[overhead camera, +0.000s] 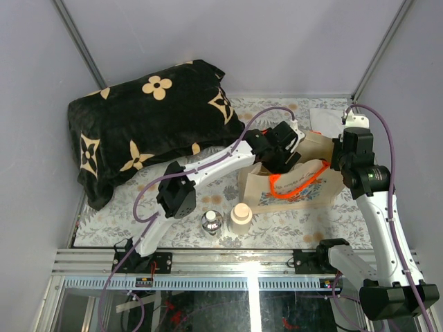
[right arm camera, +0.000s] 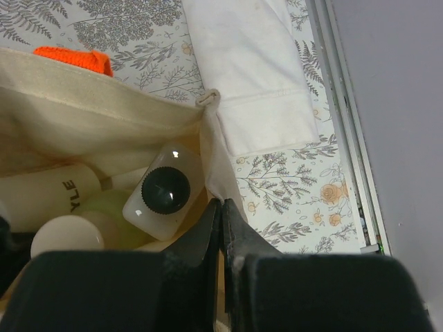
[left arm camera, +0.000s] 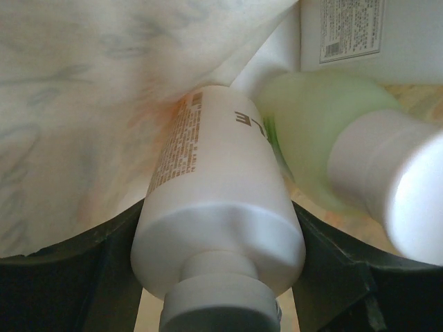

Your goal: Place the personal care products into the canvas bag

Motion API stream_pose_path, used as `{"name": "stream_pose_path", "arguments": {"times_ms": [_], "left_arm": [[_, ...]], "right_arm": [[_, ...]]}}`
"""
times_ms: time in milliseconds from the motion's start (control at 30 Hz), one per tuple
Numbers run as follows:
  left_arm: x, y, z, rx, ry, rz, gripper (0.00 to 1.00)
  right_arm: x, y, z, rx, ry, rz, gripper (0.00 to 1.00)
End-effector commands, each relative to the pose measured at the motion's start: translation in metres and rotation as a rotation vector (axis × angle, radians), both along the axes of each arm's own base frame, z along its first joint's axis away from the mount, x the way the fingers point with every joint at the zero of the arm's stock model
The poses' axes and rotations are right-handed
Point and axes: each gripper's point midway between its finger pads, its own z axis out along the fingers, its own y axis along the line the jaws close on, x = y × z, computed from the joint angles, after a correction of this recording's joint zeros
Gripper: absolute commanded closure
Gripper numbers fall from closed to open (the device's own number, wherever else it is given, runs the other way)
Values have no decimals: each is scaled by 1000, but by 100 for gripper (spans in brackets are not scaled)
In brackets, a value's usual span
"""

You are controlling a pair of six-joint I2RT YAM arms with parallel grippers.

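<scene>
The canvas bag (overhead camera: 294, 194) with orange handles (overhead camera: 299, 180) lies open at centre right. My left gripper (overhead camera: 282, 146) reaches into its mouth, shut on a white lettered bottle (left arm camera: 218, 200) between both fingers (left arm camera: 104, 277). Beside it in the bag lie the pale green bottle (left arm camera: 311, 124) with a beige cap (left arm camera: 394, 187) and the white rectangular bottle (right arm camera: 165, 190) with a dark cap. My right gripper (right arm camera: 223, 207) is shut on the bag's rim (right arm camera: 211, 149) at its right end. A clear round bottle (overhead camera: 212, 221) and a cream squat bottle (overhead camera: 241, 214) stand on the table by the bag's near left corner.
A black blanket with cream flowers (overhead camera: 152, 124) is heaped at the back left. A white cloth (right arm camera: 249, 76) lies behind the bag near the right wall. The table has a floral cover (overhead camera: 291, 225) and a metal rail along its near edge.
</scene>
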Motion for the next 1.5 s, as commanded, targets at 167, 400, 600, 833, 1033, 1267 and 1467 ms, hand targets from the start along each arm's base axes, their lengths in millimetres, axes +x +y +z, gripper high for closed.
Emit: {"name": "stream_pose_path", "arguments": {"times_ms": [167,400,600,833,1033,1267,1467], "left_arm": [[-1,-56,24,-233,-25,-82,88],[-8,-63,17,-257,12,-105,83],[-11,-66,9,-257,31,-105,71],[-13,-68,11,-271,43,-102,48],[-10,-64,40,-302,-5,-88,29],[-22,-64,80,-374,-7,-127,9],[-25,-53,112,-401,-48,-125,3]], "right_arm": [[-13,-6,-18,-20,91,-29,100],[-14,-6,-23,-19,100,-27,100],[-13,-6,-24,-19,103,-27,100],[-13,-5,-25,-15,104,-22,98],[-12,-4,-26,-11,105,-19,96],[-10,-2,-29,-4,113,-12,95],[-10,-2,-30,-3,113,-11,95]]}}
